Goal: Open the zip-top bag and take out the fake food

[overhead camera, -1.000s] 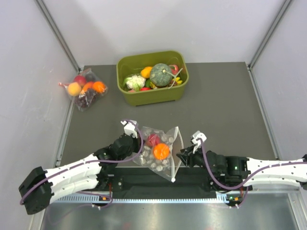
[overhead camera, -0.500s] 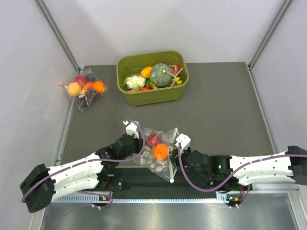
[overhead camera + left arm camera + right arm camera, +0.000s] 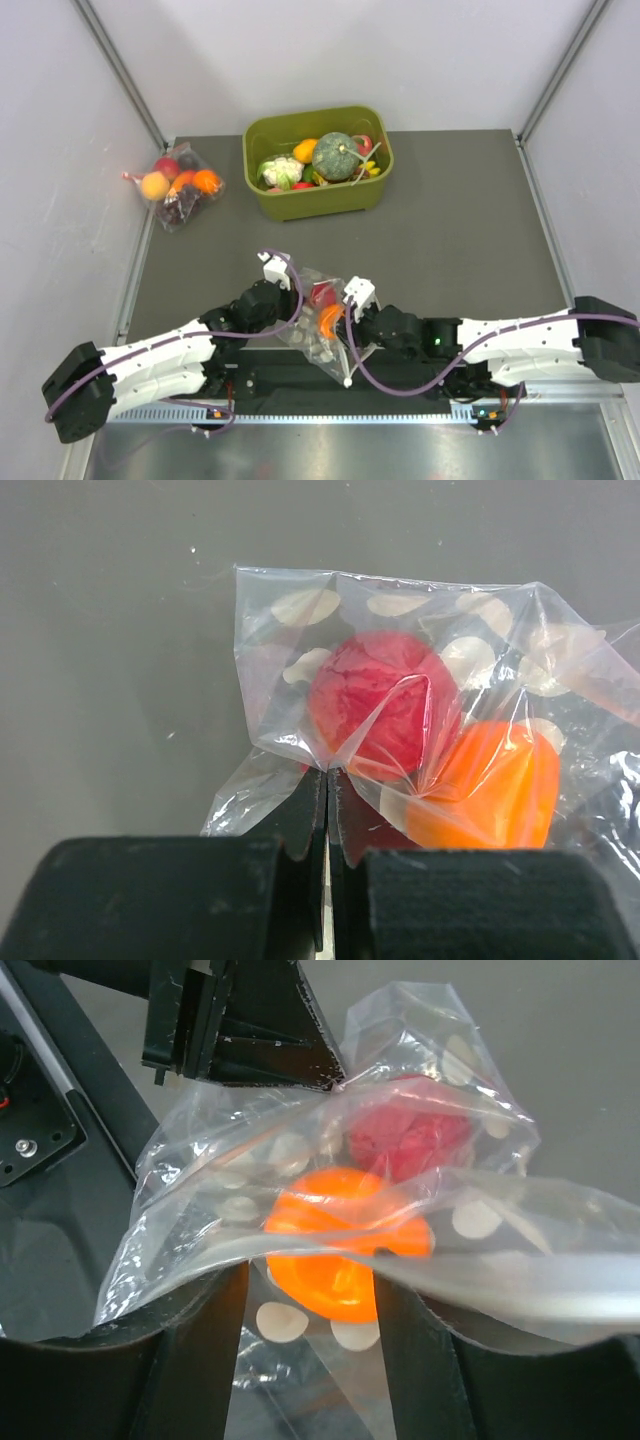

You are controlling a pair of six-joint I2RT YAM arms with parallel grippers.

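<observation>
Your left gripper (image 3: pixel 327 780) has its jaws pressed together on a fold of the zip-top bag (image 3: pixel 480 640), just below the red fruit (image 3: pixel 375 705). Your right gripper (image 3: pixel 310 1285) stands with jaws parted. The bag's film is draped across both fingers and the orange fruit (image 3: pixel 340 1245) shows between them, contact unclear. The bag sits between your arms at the near edge of the table (image 3: pixel 460 220).
</observation>
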